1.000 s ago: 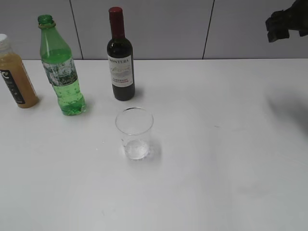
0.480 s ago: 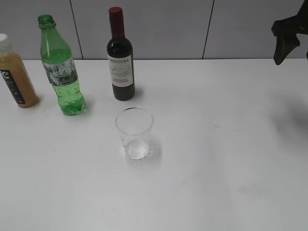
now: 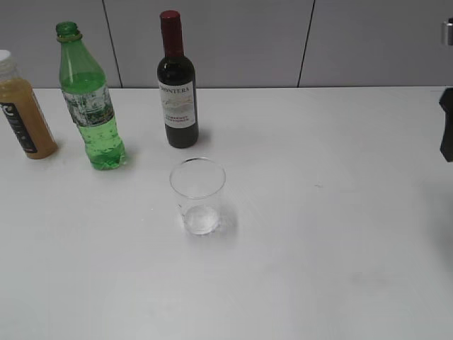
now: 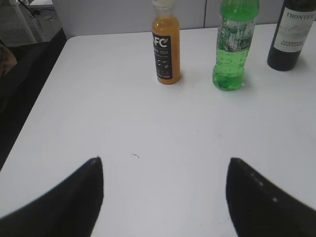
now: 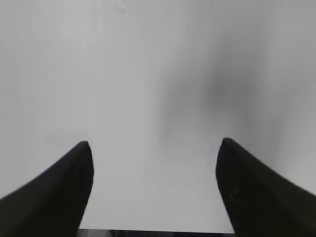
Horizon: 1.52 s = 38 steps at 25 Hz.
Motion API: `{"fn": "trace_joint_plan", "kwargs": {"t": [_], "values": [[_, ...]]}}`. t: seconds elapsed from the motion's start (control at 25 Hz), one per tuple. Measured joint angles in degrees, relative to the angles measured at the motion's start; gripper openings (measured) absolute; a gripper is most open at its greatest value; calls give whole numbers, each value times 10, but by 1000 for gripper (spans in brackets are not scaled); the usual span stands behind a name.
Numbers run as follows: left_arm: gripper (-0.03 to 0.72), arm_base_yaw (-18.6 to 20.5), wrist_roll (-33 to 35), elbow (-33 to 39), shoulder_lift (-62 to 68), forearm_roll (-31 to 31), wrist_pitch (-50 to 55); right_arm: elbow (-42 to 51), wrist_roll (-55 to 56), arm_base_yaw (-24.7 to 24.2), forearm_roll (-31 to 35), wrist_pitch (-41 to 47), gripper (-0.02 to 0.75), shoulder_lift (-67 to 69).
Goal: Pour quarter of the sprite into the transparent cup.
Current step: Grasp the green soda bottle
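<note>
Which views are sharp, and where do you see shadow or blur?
Exterior view: sharp; cup and sprite cast faint shadows.
Left wrist view: bottles sharp, gripper fingers dark and soft-edged.
Right wrist view: bare table, one diffuse grey shadow, fingers blurred.

One green sprite bottle (image 3: 90, 106); one dark wine bottle (image 3: 177, 85); one orange juice bottle (image 3: 23, 110); one transparent cup (image 3: 199, 195); three bottles altogether.
</note>
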Motion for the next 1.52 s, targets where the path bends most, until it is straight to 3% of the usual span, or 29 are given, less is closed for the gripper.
{"fn": "trace_joint_plan", "kwargs": {"t": [1.04, 1.52], "values": [[589, 0, 0, 0, 0, 0, 0, 446, -1, 0, 4, -148, 594, -525], [589, 0, 0, 0, 0, 0, 0, 465, -2, 0, 4, -136, 594, -752]]}}
